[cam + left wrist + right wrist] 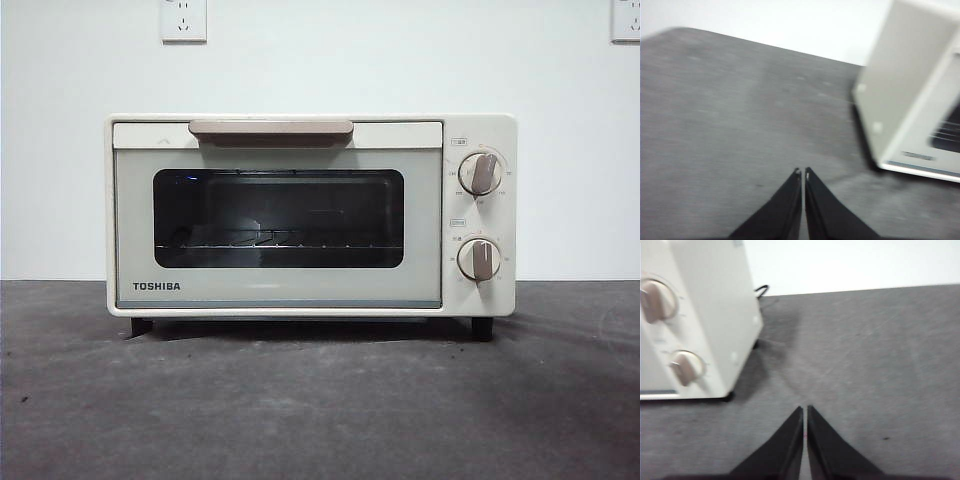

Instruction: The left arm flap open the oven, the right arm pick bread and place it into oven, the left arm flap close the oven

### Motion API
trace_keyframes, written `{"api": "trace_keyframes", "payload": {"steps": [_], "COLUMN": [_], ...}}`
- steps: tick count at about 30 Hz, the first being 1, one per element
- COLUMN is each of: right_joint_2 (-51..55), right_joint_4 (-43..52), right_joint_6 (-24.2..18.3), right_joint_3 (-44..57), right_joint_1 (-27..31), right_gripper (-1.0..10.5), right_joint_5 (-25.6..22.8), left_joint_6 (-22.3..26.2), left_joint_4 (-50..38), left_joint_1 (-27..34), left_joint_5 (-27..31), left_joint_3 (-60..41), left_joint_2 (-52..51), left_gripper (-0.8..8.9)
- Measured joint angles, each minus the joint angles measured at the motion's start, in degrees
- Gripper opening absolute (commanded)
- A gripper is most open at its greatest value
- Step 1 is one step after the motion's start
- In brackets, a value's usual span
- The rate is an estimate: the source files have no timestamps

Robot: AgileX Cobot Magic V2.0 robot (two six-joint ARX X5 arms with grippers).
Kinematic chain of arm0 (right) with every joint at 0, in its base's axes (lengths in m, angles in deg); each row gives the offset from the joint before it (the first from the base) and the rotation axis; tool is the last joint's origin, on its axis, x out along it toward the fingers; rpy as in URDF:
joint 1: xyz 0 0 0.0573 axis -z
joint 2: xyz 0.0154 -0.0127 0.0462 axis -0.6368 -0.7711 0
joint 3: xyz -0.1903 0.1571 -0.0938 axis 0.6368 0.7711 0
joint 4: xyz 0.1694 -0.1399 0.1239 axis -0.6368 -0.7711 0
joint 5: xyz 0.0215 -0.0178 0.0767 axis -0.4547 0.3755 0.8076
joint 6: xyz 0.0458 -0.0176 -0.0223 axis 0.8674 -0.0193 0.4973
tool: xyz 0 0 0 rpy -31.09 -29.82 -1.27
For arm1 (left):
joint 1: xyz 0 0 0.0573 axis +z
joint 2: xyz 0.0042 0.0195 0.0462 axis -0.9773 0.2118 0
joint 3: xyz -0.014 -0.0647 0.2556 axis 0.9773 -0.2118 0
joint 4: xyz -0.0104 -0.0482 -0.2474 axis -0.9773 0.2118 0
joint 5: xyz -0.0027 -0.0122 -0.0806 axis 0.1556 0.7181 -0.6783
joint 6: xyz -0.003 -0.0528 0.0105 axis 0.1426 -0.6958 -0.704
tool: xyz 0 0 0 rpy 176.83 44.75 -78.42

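while its door is shut, the oven (pixel 311 215) stands square in the middle of the grey surface (pixel 320 400), facing the front view, with the white wall behind it. the beige bar handle (pixel 271 128) runs along the top of the door, and the dark glass window (pixel 278 218) below it shows the wire rack (pixel 275 243) inside; whether anything lies on the rack cannot be told through the glass. two beige knobs (pixel 480 173) sit one above the other on the panel beside the door, and the toshiba name is printed low on the door's corner.

the left hand (pixel 803 173) hangs over bare surface off the oven's plain side, jaws pressed together and gripping nothing, apart from the oven. the right hand (pixel 804 410) hangs over the surface off the oven's knob side, jaws likewise together and empty, also clear of the oven. two wall sockets (pixel 184 20) show high on the wall.
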Motion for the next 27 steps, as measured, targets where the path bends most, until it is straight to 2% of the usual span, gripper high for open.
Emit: {"api": "trace_keyframes", "payload": {"steps": [6, 11, 15, 18, 23, 27], "right_joint_2": [0.0, 0.0, -1.01, -3.3, -8.66, -14.32], "right_joint_4": [-0.02, -0.28, -4.7, -8.48, -14.21, -19.87], "right_joint_6": [7.89, 12.35, 15.26, 16.26, 16.52, 12.83], "right_joint_3": [-2.05, -7.67, -12.85, -17.81, -26.97, -33.55], "right_joint_1": [0.0, 0.0, 0.0, 0.0, 0.0, 0.0], "right_gripper": [0.1, 0.1, 0.1, 0.1, 0.1, 0.1], "right_joint_5": [0.22, 1.29, 1.53, 3.56, 8.66, 13.0], "left_joint_6": [-5.49, -9.66, -13.79, -15.41, -15.43, -14.75], "left_joint_4": [0.02, -0.76, 0.48, 2.73, 6.38, 7.76], "left_joint_1": [-0.15, -0.15, -0.15, -0.15, -0.9, -2.84], "left_joint_5": [-1.42, -1.42, -2.54, -4.46, -7.58, -9.92], "left_joint_3": [1.77, 7.02, 10.71, 15.1, 25.09, 32.87], "left_joint_2": [0.11, 1.22, 4.81, 8.7, 16.37, 23.08], "left_gripper": [0.16, 0.16, 0.16, 0.16, 0.17, 0.17]}}
